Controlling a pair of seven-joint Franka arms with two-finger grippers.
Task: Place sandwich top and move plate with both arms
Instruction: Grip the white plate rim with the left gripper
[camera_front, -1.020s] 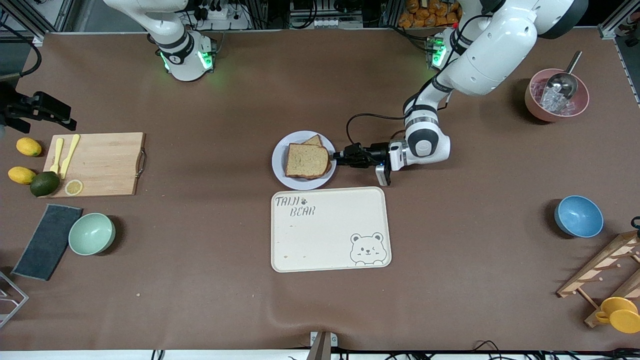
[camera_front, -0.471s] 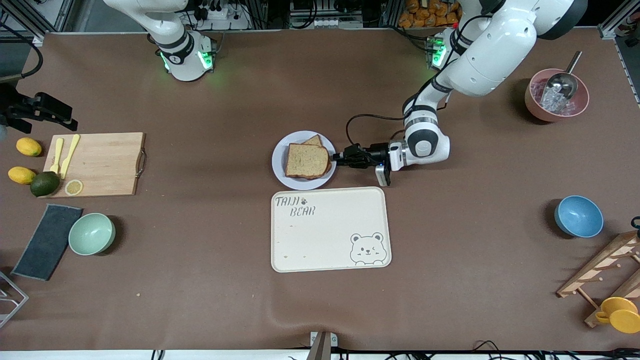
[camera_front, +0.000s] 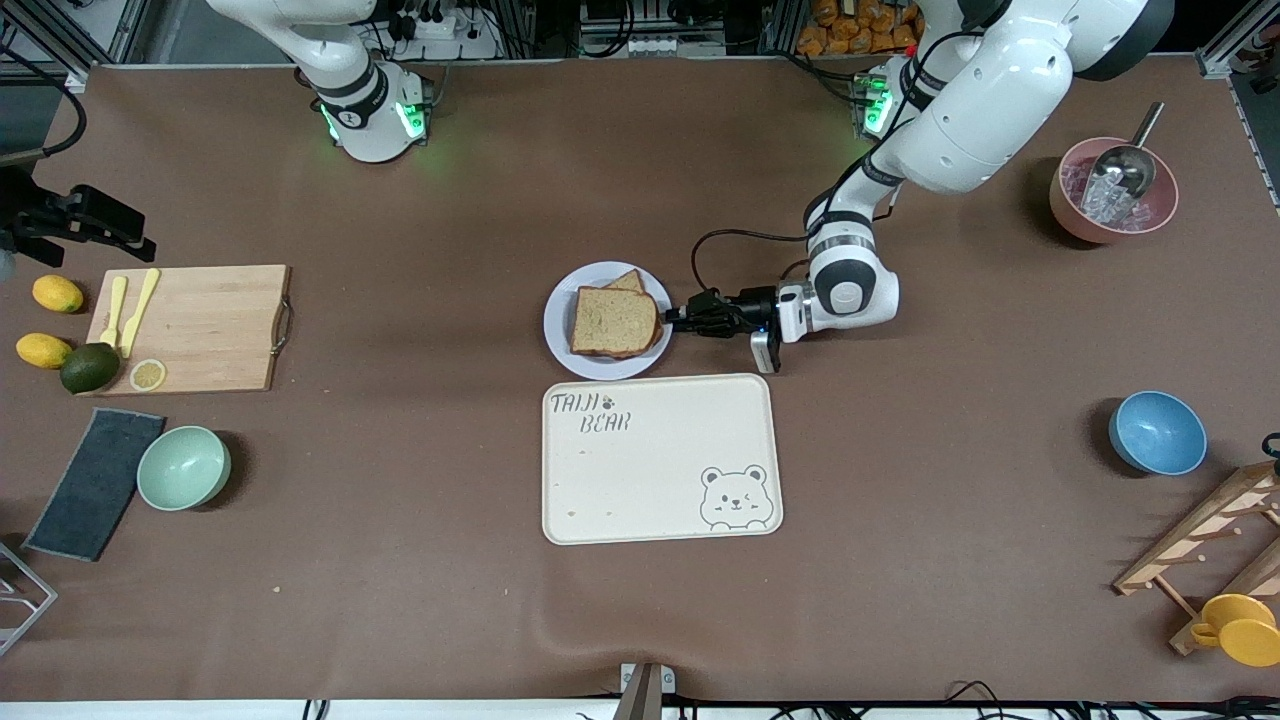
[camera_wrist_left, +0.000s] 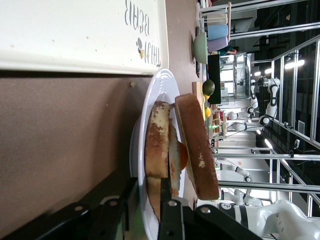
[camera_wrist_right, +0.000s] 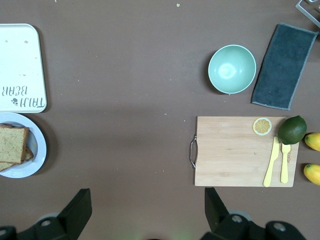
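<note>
The sandwich top (camera_front: 613, 320) lies on a lower slice with egg on the plate (camera_front: 560, 335) at the table's middle. In the left wrist view the top slice (camera_wrist_left: 197, 150) leans on the egg slice (camera_wrist_left: 157, 140) on the plate (camera_wrist_left: 165, 85). My left gripper (camera_front: 670, 318) lies level at the plate's edge toward the left arm's end. It (camera_wrist_left: 150, 192) is closing on the plate's rim, one finger under it and one over it. My right gripper (camera_wrist_right: 146, 195) is open and empty, high over the bare table between the plate (camera_wrist_right: 30, 167) and the cutting board.
The cream bear tray (camera_front: 660, 460) lies just nearer the camera than the plate. The cutting board (camera_front: 190, 328) with cutlery, lemons, a lime, a green bowl (camera_front: 183, 467) and a dark cloth are at the right arm's end. A pink ice bowl, blue bowl (camera_front: 1157, 432) and wooden rack are at the left arm's end.
The left wrist has shifted very slightly at the plate's edge. Nothing else has visibly moved.
</note>
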